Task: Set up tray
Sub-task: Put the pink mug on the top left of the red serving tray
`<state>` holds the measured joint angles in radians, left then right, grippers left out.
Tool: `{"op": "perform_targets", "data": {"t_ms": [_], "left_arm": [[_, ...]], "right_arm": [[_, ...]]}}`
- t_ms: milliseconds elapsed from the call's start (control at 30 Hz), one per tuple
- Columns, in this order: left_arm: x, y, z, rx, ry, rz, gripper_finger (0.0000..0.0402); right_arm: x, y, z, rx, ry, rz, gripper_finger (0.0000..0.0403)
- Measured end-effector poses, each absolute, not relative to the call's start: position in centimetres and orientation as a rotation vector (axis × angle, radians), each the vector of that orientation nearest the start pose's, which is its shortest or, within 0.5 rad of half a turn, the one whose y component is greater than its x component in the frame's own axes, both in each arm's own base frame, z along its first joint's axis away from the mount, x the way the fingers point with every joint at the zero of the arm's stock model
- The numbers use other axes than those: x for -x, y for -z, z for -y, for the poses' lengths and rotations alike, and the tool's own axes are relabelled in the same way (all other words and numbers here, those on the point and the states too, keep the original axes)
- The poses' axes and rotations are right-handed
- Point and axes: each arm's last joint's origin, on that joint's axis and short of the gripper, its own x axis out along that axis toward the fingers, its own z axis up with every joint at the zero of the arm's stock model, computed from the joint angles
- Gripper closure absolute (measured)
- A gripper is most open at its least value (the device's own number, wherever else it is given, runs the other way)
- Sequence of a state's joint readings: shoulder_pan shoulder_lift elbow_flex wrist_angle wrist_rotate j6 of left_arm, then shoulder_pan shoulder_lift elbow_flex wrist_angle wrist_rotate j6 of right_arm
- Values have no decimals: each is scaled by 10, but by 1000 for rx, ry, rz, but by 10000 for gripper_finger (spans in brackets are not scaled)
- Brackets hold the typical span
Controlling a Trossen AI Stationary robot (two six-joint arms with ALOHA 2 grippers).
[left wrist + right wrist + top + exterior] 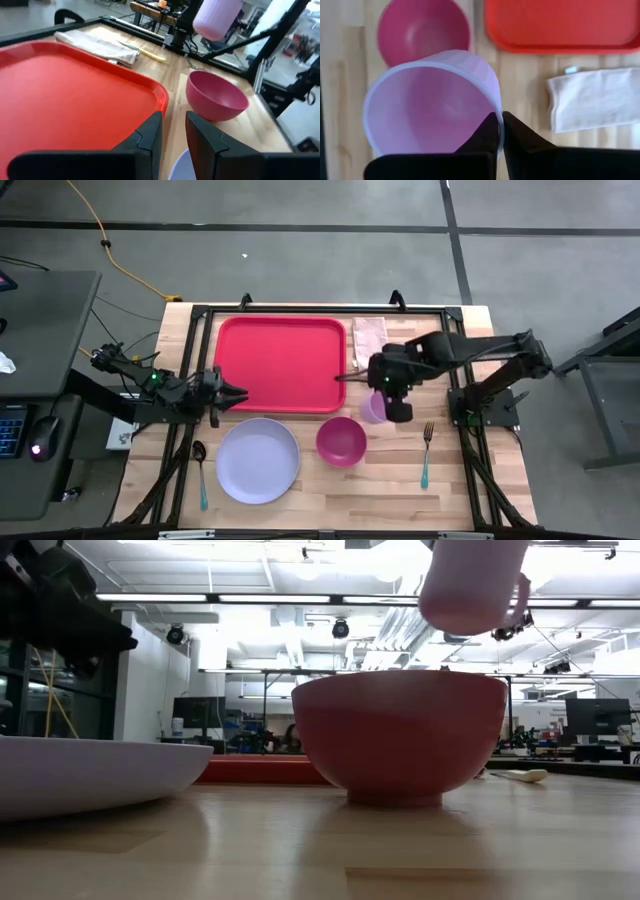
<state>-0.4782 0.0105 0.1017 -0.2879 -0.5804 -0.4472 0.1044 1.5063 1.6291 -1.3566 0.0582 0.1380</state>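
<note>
Red tray [282,363] lies flat at the table's far middle, napkin [368,338] just beside its right edge. Plate [258,460] and pink bowl [341,441] sit nearer. My right gripper [500,131] pinches a lavender cup [427,107] by its rim, lifted just beyond and right of the bowl. My left gripper [174,131] rests at the tray's near left corner, fingers narrowly apart, empty.

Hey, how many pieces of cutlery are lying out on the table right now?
3 that I can see: a spoon left of the lavender plate, a fork right of the pink bowl, and a knife by the napkin. Others could be hidden.
</note>
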Motion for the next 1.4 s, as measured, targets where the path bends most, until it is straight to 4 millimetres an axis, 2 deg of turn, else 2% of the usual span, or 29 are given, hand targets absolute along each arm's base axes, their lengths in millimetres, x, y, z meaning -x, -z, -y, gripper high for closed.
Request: {"op": "perform_targets", "data": {"t_ms": [167,333,467,667,900,967,1033,1233,1400], "left_arm": [[-83,-170,25,373,-128,-145,284],[-83,-170,26,428,-122,-145,284],[-83,-170,28,413,-47,-169,284],[-83,-171,32,431,87,-191,284],[-83,-173,34,427,152,-183,284],[-83,-173,34,424,163,-184,284],[-83,-173,34,420,165,-186,284],[-82,-172,34,412,160,-207,284],[-82,-171,34,409,159,-209,284]], "right_arm": [[-281,-358,-10,25,41,-1242,403],[-300,-344,5,58,27,-1256,403],[-319,-339,16,93,16,-1271,403],[-357,-358,34,165,1,-1187,403],[-398,-379,60,266,16,-1072,403],[-408,-380,67,293,27,-1054,403],[-417,-372,74,324,37,-1034,403],[-422,-356,94,354,57,-1055,403],[-422,-359,106,338,89,-1018,403]]}}
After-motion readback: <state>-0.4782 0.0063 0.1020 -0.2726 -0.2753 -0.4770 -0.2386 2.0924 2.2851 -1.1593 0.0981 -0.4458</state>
